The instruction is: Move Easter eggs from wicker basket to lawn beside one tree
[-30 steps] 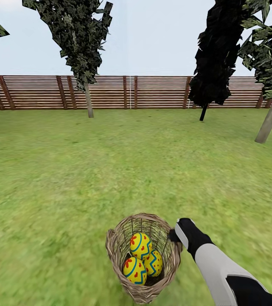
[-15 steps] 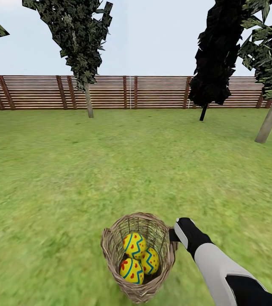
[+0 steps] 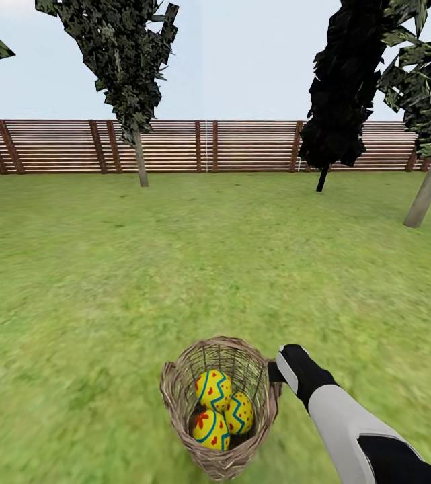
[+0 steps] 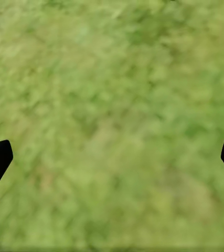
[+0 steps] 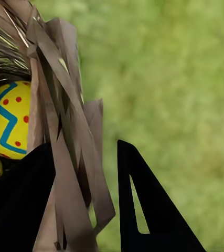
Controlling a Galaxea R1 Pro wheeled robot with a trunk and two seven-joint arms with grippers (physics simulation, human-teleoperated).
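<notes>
Gripping the wicker basket [image 3: 218, 403] by its rim, your right gripper [image 5: 85, 173] has one finger inside the weave and one outside; keep that pinch firm and the basket level, since all three Easter eggs [image 3: 216, 410] sit inside. Left gripper [image 4: 112, 157] hangs spread over the lawn [image 3: 175, 269]. Nearest thick-trunked tree [image 3: 429, 188] stands far right before the fence [image 3: 242, 144].
</notes>
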